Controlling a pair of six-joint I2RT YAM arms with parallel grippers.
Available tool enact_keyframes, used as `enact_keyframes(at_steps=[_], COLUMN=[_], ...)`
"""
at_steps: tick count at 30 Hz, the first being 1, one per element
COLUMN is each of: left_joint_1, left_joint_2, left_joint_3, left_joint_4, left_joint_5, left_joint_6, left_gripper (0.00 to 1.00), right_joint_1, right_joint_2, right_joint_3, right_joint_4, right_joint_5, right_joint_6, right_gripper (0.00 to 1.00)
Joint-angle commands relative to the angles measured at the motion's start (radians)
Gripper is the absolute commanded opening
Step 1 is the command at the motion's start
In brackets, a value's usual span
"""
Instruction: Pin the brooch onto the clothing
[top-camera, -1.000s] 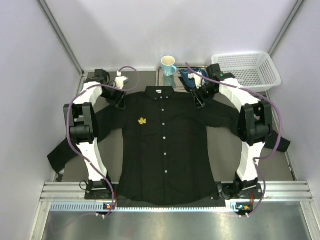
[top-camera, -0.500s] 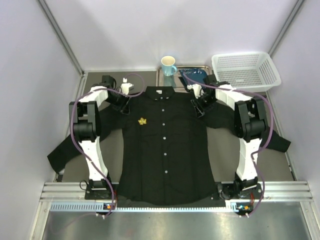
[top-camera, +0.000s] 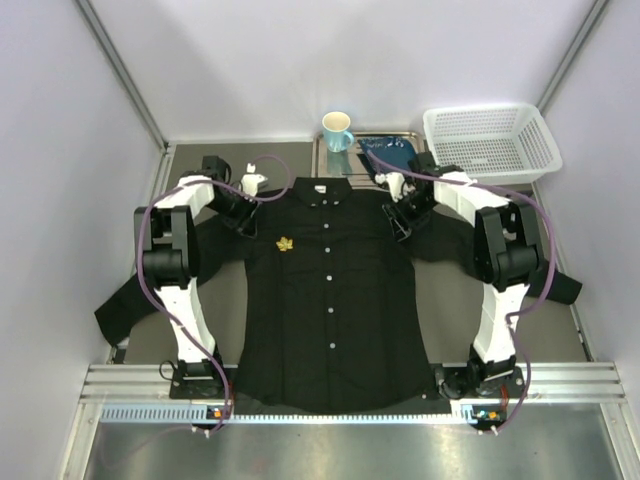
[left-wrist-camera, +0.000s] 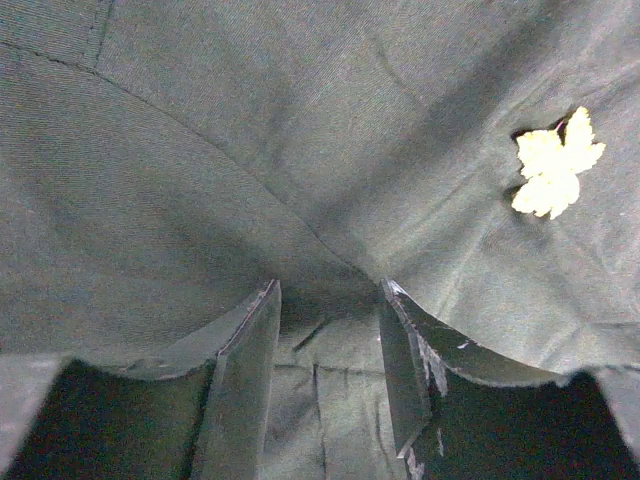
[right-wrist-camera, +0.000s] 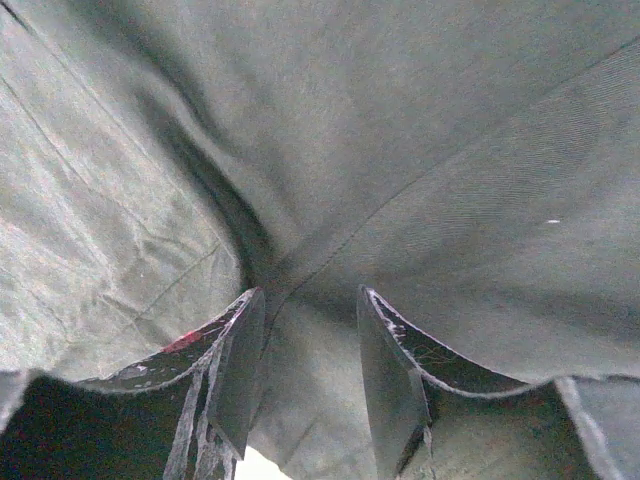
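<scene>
Top cam: high, behind the arm bases (top-camera: 197, 372), looking down on the whole shirt (top-camera: 330, 300). Wrist cams — tight on the cloth, own fingers (right-wrist-camera: 240, 370) at frame bottom. Shared with top view: brooch (left-wrist-camera: 553, 165), up-right of the left gripper (left-wrist-camera: 329, 290).

No legible txt or labels anywhere.

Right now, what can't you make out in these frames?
- Brooch clasp: hidden under the leaf, left wrist; too small, top view.
- Blue item behind the shirt: top view, right arm covers part.
</scene>
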Motion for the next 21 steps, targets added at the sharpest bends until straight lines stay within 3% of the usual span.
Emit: enact_keyframes(at_steps=[1, 8, 21], left_joint_1=[0.011, 0.014, 0.02], left_joint_2=[0.011, 0.077, 0.215], left_joint_3=[0.125, 0.27, 0.402], left_joint_4=[-0.062, 0.059, 0.116], left_joint_5=[0.067, 0.089, 0.107], left_joint_6=[-0.019, -0.108, -0.205], left_gripper=[0.5, 0.53, 0.56], right_joint_1=[-0.041, -0.079, -0.081], right_joint_2=[0.001, 0.099, 0.231], right_joint_3=[0.178, 0.388, 0.441], right_joint_4=[-0.018, 0.017, 0.043], right_joint_5=[-0.048, 0.044, 0.101], right_joint_6=[0.04, 0.092, 0.051], right_gripper=[0.44, 0.44, 0.47])
